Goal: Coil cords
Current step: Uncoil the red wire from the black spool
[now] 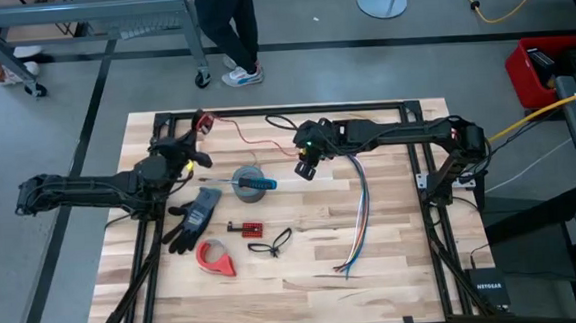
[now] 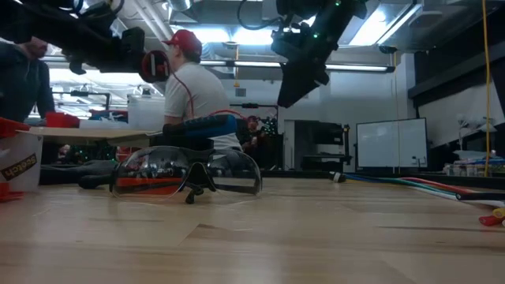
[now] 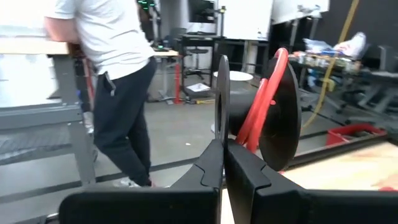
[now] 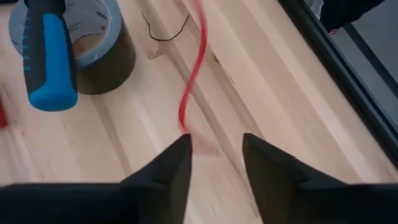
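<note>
The cord is a thin red cord (image 1: pixel 252 139) wound on a small black spool (image 3: pixel 273 118) with two round discs. My left gripper (image 3: pixel 224 155) is shut on the spool above the table's far left part (image 1: pixel 200 122). From the spool the red cord trails above the boards toward my right gripper (image 1: pixel 304 168). Its free end (image 4: pixel 185 124) is in the air just below my right gripper's fingers. My right gripper (image 4: pixel 216 146) hangs open above that end, tipped downward, clear of it. My left gripper pinches the rim of one of the spool's black discs (image 3: pixel 222 134) between its two fingers. The fingers come at it level, in line with the disc's edge. The spool is lifted clear of the table, discs on edge, with the red winding (image 3: pixel 264 106) between them.
A grey tape roll (image 1: pixel 252 181) with a blue-handled tool (image 4: pixel 45 59) on it sits mid-table. Nearer lie a dark glove (image 1: pixel 196 212), a red tape dispenser (image 1: pixel 214 256), a pair of safety glasses (image 1: pixel 270 245) and a multicoloured wire bundle (image 1: pixel 359 212). A person (image 1: pixel 230 30) stands beyond the far edge.
</note>
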You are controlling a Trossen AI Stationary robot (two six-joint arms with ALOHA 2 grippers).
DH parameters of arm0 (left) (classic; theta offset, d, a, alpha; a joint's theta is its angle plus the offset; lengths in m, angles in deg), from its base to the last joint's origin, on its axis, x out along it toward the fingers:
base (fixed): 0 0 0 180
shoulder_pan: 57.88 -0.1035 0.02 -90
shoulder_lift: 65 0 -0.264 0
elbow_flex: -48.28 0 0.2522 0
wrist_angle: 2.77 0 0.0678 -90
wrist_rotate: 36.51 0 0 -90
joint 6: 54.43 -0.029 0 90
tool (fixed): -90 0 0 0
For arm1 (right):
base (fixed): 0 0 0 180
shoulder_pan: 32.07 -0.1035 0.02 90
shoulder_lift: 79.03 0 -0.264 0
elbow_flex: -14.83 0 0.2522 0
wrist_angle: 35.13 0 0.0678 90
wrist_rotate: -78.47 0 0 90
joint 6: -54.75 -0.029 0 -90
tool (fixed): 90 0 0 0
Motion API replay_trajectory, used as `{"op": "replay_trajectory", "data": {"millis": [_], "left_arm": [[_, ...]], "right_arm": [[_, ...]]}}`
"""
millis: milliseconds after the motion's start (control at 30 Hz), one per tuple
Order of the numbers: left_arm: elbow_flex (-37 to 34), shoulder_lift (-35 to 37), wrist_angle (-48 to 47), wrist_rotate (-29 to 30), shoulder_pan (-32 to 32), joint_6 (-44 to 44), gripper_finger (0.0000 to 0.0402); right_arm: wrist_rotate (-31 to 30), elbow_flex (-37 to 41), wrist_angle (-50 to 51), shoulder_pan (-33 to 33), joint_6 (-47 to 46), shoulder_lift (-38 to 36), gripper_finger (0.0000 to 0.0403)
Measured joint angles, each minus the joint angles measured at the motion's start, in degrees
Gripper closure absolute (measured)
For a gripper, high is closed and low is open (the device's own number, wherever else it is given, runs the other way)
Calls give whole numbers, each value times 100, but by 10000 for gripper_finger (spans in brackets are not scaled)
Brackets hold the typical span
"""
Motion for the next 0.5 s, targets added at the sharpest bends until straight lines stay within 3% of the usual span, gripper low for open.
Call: {"op": "replay_trajectory", "data": {"millis": [100, 333, 500], "left_arm": [[0, 0, -4, -217, 1, -18, 401], [0, 0, -55, -664, 2, -23, 401], [0, 0, -48, -1118, 4, 2, 401]], "right_arm": [[-30, 0, 2, 0, 44, 0, 219], [-773, 0, -331, 16, 133, 0, 173], [397, 0, -1865, 125, 305, 0, 173]]}}
